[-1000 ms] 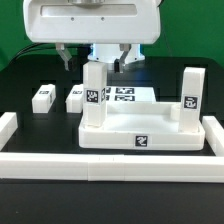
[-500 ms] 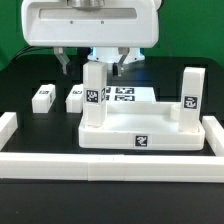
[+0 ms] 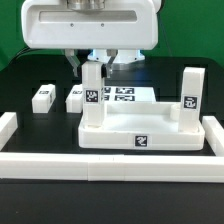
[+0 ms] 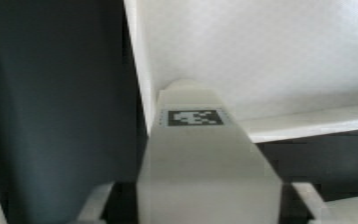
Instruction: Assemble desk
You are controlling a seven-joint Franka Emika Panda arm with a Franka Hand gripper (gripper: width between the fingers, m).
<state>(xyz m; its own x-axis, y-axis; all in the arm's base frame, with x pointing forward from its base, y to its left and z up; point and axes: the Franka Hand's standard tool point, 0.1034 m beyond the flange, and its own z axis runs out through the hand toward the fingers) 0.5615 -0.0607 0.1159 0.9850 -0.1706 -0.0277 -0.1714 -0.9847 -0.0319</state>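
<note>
The desk tabletop [image 3: 145, 128] lies upside down mid-table, just behind the front border rail [image 3: 110, 165] and in front of the marker board [image 3: 125, 95]. Two legs stand upright in its corners: one on the exterior view's left [image 3: 93, 100], one on the exterior view's right [image 3: 191, 95]. Two more legs [image 3: 42, 97] [image 3: 75, 97] lie loose, one of them close to the tabletop, on the exterior view's left.

The gripper [image 3: 92, 66] sits over the top of the left upright leg, w/ its fingers [image 4: 105, 208] on either side of it. The pads are pressing on the leg, not merely flanking it.

We judge the step to be seating this leg in its socket. To do it well we centre the grip on the leg, keep the leg vertical, and turn about its own axis w/o side push, so the tabletop doesn't slide or lift. We'd watch the leg's tag [image 4: 195, 118] for tilt.
</note>
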